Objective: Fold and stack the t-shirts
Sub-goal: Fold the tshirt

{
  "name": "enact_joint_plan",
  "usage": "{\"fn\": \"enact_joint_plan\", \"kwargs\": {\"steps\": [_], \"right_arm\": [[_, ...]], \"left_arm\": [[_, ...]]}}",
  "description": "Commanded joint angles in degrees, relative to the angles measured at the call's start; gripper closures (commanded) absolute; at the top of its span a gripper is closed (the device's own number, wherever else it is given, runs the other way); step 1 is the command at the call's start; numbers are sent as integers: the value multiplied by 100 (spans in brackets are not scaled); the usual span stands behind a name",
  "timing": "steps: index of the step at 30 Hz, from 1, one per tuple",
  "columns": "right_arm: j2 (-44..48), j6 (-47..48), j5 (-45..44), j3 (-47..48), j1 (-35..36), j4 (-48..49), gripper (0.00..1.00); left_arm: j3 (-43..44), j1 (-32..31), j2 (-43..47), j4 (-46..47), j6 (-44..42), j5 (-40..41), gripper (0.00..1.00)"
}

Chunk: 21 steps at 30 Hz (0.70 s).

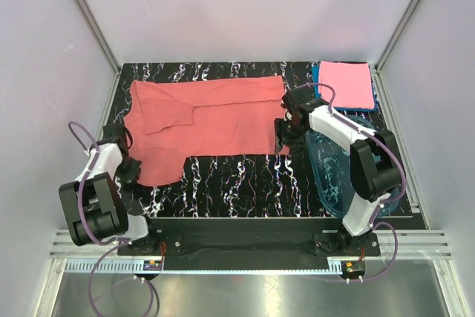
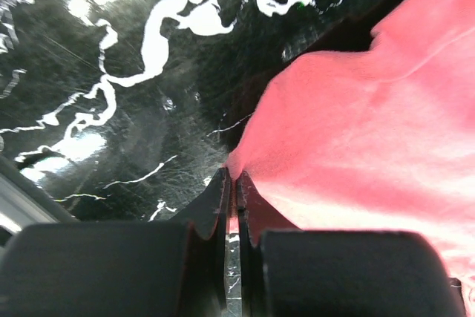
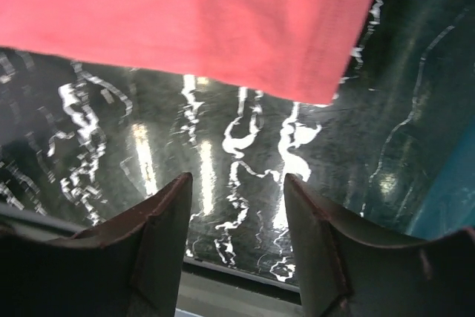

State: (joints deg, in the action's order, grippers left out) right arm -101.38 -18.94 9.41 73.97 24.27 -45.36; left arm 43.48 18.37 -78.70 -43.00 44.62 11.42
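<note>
I'm looking into a booth with plain white walls [image 1: 245,5] and slanted aluminium frame posts [image 1: 89,20]. The floor of it is a glossy black table [image 1: 245,183] veined with white marbling.

A salmon-red short-sleeved cloth t-shirt [image 1: 215,120] lies flat across the back-middle of the table, with one sleeve folded in over its left half. Its near-left part reaches toward the front edge. In the far right corner a folded light pink cloth square [image 1: 345,83] sits on top of a folded blue cloth square [image 1: 315,83], of which only a strip shows. A clear blue plastic tub [image 1: 334,176] stands along the right side.

The left gripper [image 2: 234,183] is down at the shirt's near-left edge. Its two dark fingers are pressed together, pinching the cloth's rim, and the fabric puckers toward the tips.

The right gripper [image 3: 234,183] hangs low over bare table just in front of the shirt's near-right corner. Its fingers are spread apart with nothing between them, and the hem lies just beyond the tips.

The left arm crouches low by the left edge of the table, its elbow folded back over its base and its forearm angled in toward the cloth. The right arm rises from its base and leans back and leftward over the tub, its wrist tipped down at the shirt's corner.
</note>
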Motion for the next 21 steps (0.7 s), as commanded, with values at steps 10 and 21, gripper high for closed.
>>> {"fn": "enact_joint_plan", "kwargs": {"steps": [10,21], "right_arm": [[-601,-110,-835,90,-186,274,42],[-1085,-57,-906,363,-370,520,43]], "left_arm": [[292,53,689,11,-322,194,100],[134,53,715,73,-305,-43,100]]}}
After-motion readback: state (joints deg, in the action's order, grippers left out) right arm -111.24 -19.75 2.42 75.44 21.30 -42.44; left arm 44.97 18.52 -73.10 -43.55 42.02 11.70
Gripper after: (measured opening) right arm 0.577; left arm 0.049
